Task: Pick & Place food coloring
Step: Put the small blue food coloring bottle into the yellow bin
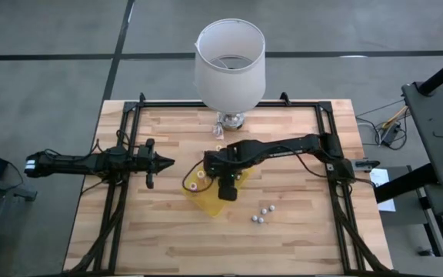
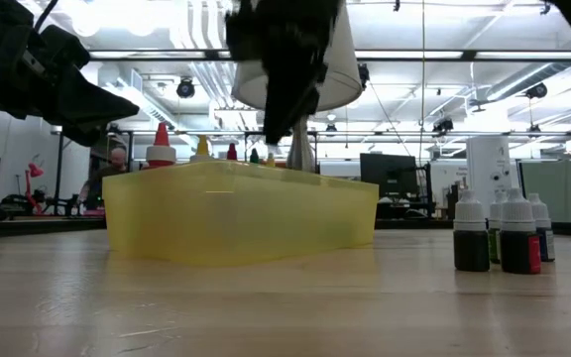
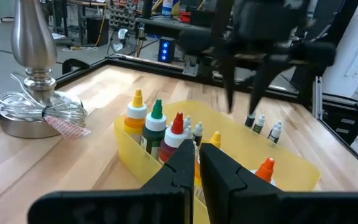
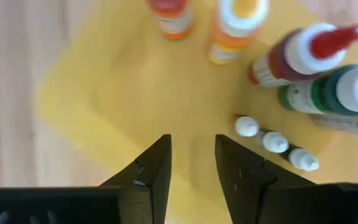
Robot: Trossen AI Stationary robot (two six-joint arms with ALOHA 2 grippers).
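Food coloring (image 3: 157,127) in small capped bottles, probably light, rigid and smooth-sided, and so easy to tip or let slip; clustered upright at one end of the yellow tray (image 3: 291,162), with four more (image 2: 499,233) standing close together on the table (image 1: 168,231), well apart from it. Best gripped across the body just under the cap, squarely and gently, one bottle at a time, given the crowding. Over the tray's bare floor, right gripper (image 4: 192,146), fingers parted narrowly and holding nothing; out at the table's left side, left gripper (image 3: 197,152), fingers nearly together.
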